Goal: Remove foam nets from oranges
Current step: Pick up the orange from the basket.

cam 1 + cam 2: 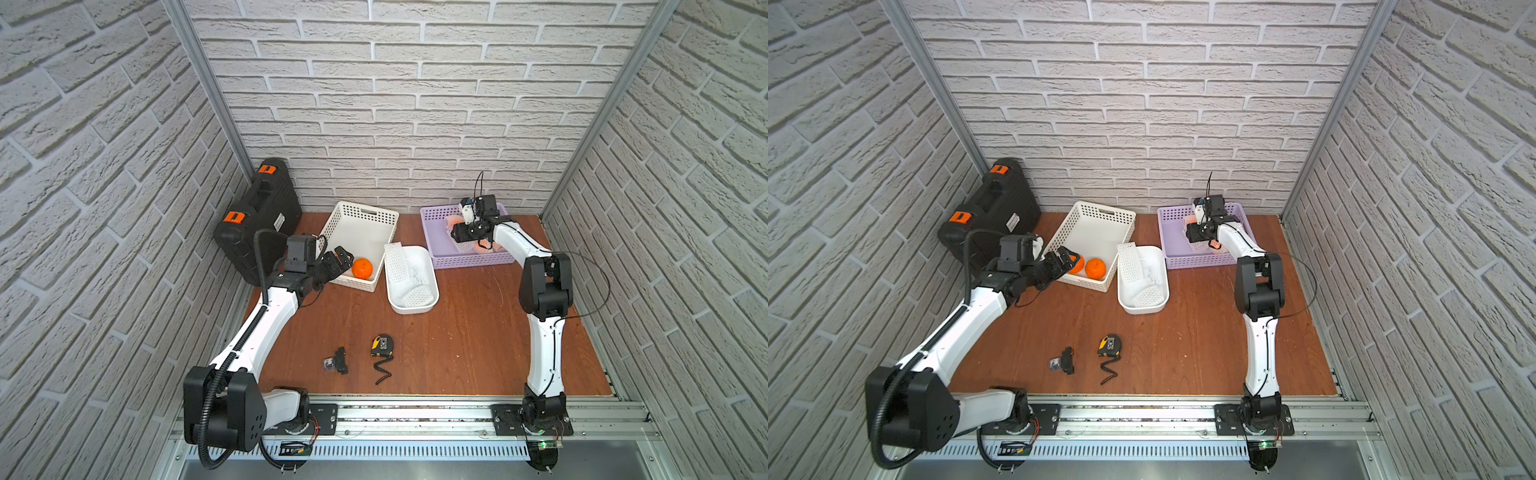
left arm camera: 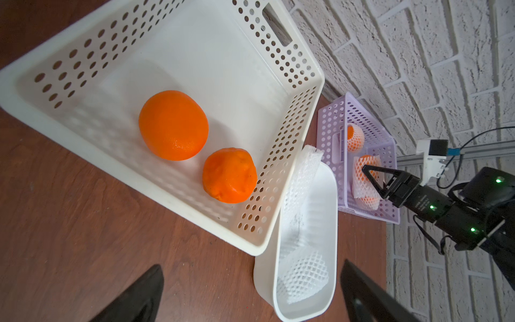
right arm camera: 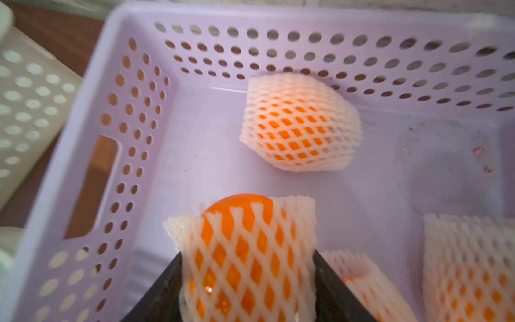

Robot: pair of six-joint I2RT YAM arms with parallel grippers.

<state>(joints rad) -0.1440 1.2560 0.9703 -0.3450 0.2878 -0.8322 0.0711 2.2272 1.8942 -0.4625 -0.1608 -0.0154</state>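
Two bare oranges (image 2: 173,125) (image 2: 229,175) lie in the near end of the white perforated basket (image 2: 83,55). My left gripper (image 2: 252,267) hangs open just outside that basket's near corner, holding nothing; in a top view it (image 1: 340,259) sits beside an orange (image 1: 362,268). Inside the purple basket (image 3: 278,50), my right gripper (image 3: 248,267) is shut on an orange in a foam net (image 3: 248,251), with the fruit's end poking out of the sleeve. Three more netted oranges (image 3: 299,125) (image 3: 471,267) (image 3: 359,278) lie around it. Empty foam nets (image 2: 303,274) (image 1: 395,262) rest in the white tub (image 1: 432,303).
A black case (image 1: 257,216) with orange latches leans at the back left wall. A tape measure (image 1: 382,345) and a small black part (image 1: 338,360) lie on the brown table toward the front. Brick walls close in three sides.
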